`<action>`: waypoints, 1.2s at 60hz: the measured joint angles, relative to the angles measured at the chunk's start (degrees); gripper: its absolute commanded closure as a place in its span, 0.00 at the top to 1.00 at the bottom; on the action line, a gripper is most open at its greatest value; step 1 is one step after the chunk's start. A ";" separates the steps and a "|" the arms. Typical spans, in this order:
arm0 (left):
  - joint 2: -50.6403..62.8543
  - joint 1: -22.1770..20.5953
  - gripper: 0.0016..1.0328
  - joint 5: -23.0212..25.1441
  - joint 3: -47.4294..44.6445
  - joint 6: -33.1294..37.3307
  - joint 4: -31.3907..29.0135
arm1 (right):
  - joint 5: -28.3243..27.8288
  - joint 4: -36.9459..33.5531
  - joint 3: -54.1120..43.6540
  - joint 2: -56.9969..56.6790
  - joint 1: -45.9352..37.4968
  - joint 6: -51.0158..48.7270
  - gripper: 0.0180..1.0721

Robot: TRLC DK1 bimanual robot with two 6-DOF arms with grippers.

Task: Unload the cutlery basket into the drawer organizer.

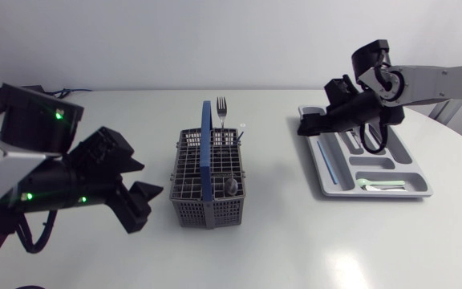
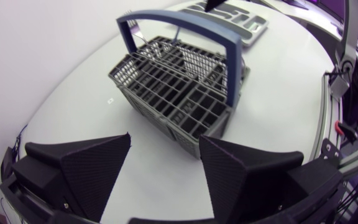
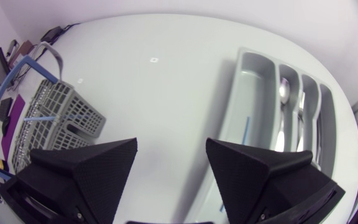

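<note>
Fork [image 1: 221, 107] stands upright in basket [image 1: 203, 213].

No text, labels, numbers or signs can be read anywhere.

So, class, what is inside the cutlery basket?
In the cutlery basket, a fork stands upright at the far end; a spoon sits nearer. Mesh hides their lower parts.

left arm [image 1: 22, 164] sits low and bent at its side, left gripper [image 2: 165, 138] fingers spread wide; right arm [image 1: 439, 80] extends level, right gripper [image 3: 171, 142] angled down, fingers likewise parted.
</note>
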 measured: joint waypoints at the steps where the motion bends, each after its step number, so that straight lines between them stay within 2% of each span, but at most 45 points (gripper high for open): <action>1: -0.20 -0.68 0.93 -0.31 -0.70 0.15 0.04 | -0.70 0.17 0.35 0.33 0.70 0.02 0.81; 7: -0.94 -3.48 0.91 -0.83 -4.52 1.49 0.11 | -3.48 0.74 3.58 2.99 3.56 1.03 0.78; 16: -2.14 -4.72 0.80 -1.86 -7.74 2.54 1.64 | -5.79 0.90 10.01 8.35 6.29 2.82 0.50; 28: -2.80 -7.26 0.44 -2.56 -10.27 2.95 5.35 | -8.37 0.50 18.80 14.91 8.66 4.74 0.15; 33: -1.92 -8.87 0.25 -3.61 -10.80 2.99 7.93 | -8.94 -0.37 22.73 17.66 9.57 5.35 0.15; 35: -1.03 -9.44 0.21 -4.02 -10.86 3.02 9.18 | -9.38 -0.83 24.28 18.80 9.99 5.55 0.15; 55: 7.56 -11.85 0.20 -6.36 -11.43 3.15 16.83 | -15.17 -8.90 39.19 31.28 12.76 7.04 0.14; 63: 8.52 -11.85 0.20 -6.54 -11.45 3.15 20.02 | -17.70 -11.43 39.85 32.41 12.87 7.02 0.14; 72: 9.70 -11.82 0.20 -6.54 -11.45 3.15 22.60 | -19.45 -10.73 37.86 31.52 12.79 6.75 0.14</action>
